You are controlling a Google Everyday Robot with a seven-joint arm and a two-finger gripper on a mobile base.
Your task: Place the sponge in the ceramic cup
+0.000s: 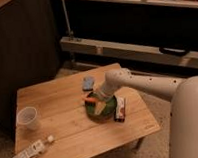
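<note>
A low wooden worktop stands on the floor in front of a dark wall and a long pale rail. The robot's white arm reaches in from the right, and its gripper hangs over a round dark green plate near the middle of the worktop, its jaws spread wide with nothing between them. Just under the gripper an orange carrot-like piece lies across the plate's left rim. The sponge, a small blue-grey pad, lies flat on the wood just behind the plate, near the gripper but apart from it. The ceramic cup, plain white and upright, stands well apart at the worktop's left edge. A snack packet lies just beside the plate's right rim; its print is too small to read. A white oblong item lies at the front left corner, its markings likewise unreadable.
</note>
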